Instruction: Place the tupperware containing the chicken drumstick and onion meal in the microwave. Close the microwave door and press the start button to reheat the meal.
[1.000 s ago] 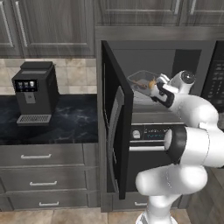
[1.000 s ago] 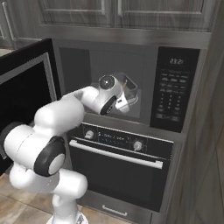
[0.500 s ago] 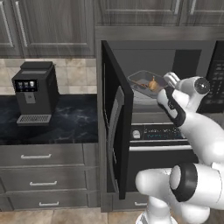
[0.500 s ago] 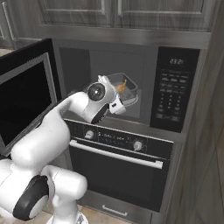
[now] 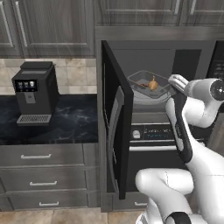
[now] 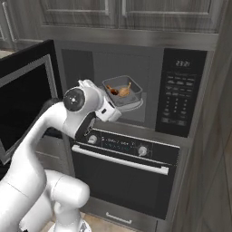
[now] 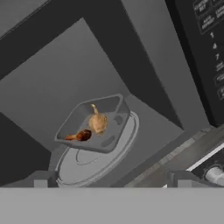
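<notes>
The grey see-through tupperware [image 5: 146, 84] [image 6: 121, 92] [image 7: 94, 124] sits inside the microwave [image 6: 136, 63] on the round white turntable [image 7: 87, 162], slightly tilted. The golden onion [image 7: 98, 122] [image 5: 152, 83] and the orange-brown chicken drumstick [image 7: 78, 136] lie in it. My gripper [image 7: 112, 179] [image 6: 115, 114] [image 5: 173, 80] is open just outside the cavity's front, apart from the container, with nothing between its fingers. The microwave door [image 5: 114, 127] [image 6: 22, 99] stands wide open to the left. The keypad panel [image 6: 179, 97] [image 7: 210, 30] is on the right.
A black oven [image 6: 127, 172] with knobs and a horizontal handle sits right below the microwave. A coffee machine [image 5: 35, 92] stands on the dark counter [image 5: 52, 124] left of the open door. Grey cabinets run above.
The gripper has let go of the tupperware, which now lies on the turntable. The hand has pulled back and down out of the cavity.
</notes>
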You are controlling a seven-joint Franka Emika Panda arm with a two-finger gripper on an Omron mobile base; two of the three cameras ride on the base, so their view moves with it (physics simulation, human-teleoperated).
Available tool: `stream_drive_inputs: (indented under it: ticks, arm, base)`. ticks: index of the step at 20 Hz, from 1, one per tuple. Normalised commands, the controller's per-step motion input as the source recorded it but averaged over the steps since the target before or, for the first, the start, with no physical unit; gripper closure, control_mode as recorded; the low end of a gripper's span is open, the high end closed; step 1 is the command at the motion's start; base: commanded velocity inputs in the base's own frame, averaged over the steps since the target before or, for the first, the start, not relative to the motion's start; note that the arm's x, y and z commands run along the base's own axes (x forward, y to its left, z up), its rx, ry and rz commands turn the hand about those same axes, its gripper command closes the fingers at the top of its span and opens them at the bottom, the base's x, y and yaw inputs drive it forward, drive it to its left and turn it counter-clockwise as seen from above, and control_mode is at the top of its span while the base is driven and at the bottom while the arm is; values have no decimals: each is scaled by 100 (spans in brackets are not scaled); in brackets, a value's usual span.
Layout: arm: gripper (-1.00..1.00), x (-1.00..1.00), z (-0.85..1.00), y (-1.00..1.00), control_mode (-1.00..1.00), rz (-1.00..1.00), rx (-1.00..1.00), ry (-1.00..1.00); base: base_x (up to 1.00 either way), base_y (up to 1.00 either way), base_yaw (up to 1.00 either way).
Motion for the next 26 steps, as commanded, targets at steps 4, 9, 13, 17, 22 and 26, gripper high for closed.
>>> stream_drive_inputs:
  ticks: [4, 9, 13, 17, 22, 26]
  arm:
    - [-100, -100, 42, 18, -100, 16, -30, 2]
    - [-100, -100, 23, 24, -100, 21, -37, 12]
    - [-100, -100, 35, 43, -100, 21, -44, 17]
    - [-100, -100, 47, 50, -100, 19, -44, 22]
    - [-100, -98, 34, 50, -100, 16, -41, 20]
    - [-100, -80, 13, 57, -100, 15, -35, 8]
  base:
    - [0, 0, 0]
    - [0, 0, 0]
    - [0, 0, 0]
    - [0, 0, 0]
    - [0, 0, 0]
    - [0, 0, 0]
